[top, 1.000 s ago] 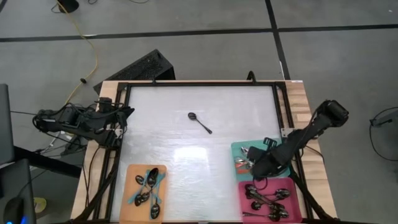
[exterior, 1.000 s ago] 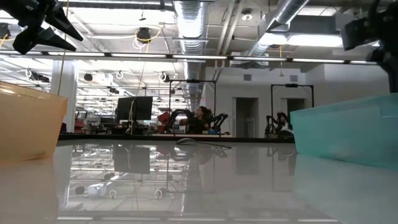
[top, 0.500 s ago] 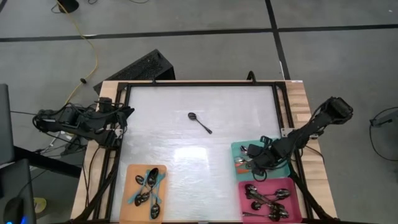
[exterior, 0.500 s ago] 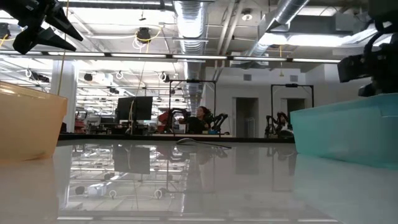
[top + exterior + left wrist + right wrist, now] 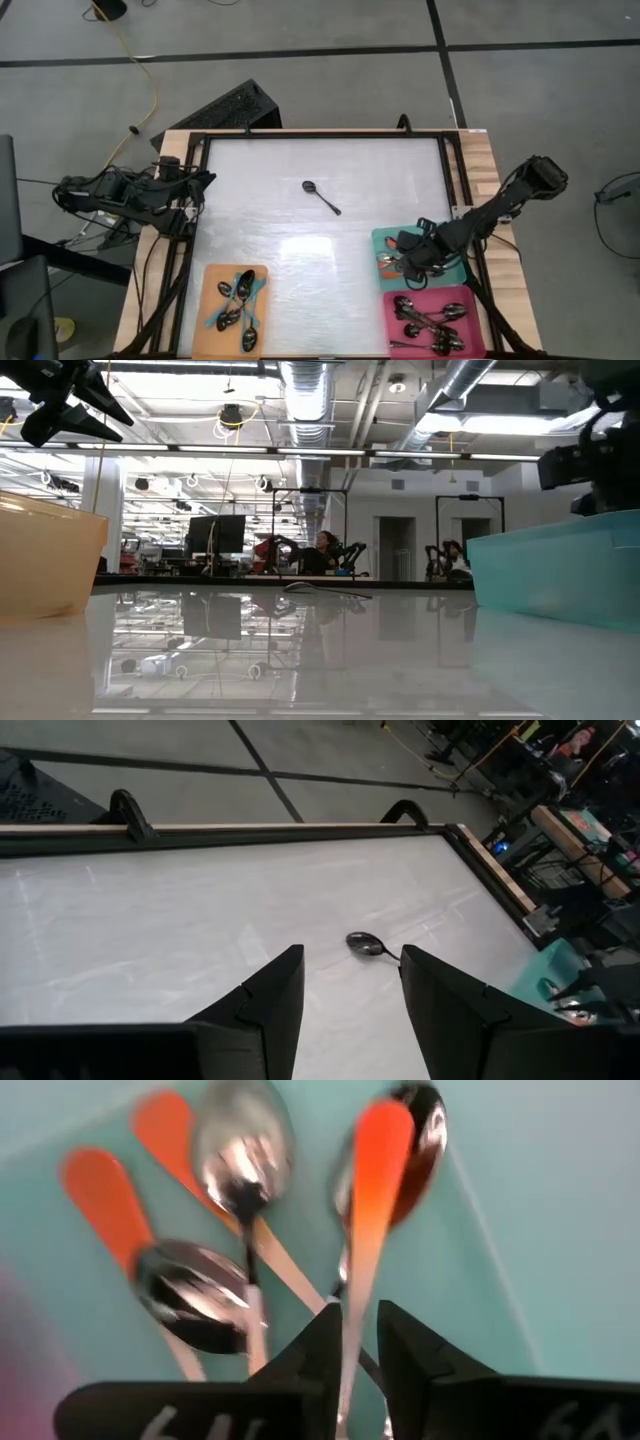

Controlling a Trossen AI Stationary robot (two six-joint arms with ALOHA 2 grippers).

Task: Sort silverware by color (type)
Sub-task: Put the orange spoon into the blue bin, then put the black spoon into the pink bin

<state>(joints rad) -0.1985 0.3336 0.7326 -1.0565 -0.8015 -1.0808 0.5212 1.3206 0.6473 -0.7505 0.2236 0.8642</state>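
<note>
While the right hand [image 5: 360, 1342] hangs in the teal tray [image 5: 385, 241], fingers slightly parted around an orange-handled spoon [image 5: 372, 1200], one black spoon [image 5: 322, 197] lies well away on the counter [image 5: 260, 190]. It looks light, stiff and slippery; the thin handle seems the best hold. The left hand [image 5: 350, 995] waits, fingers apart.

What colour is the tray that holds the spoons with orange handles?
Teal. The flat teal tray shows best from the high view, under the right gripper.
</note>
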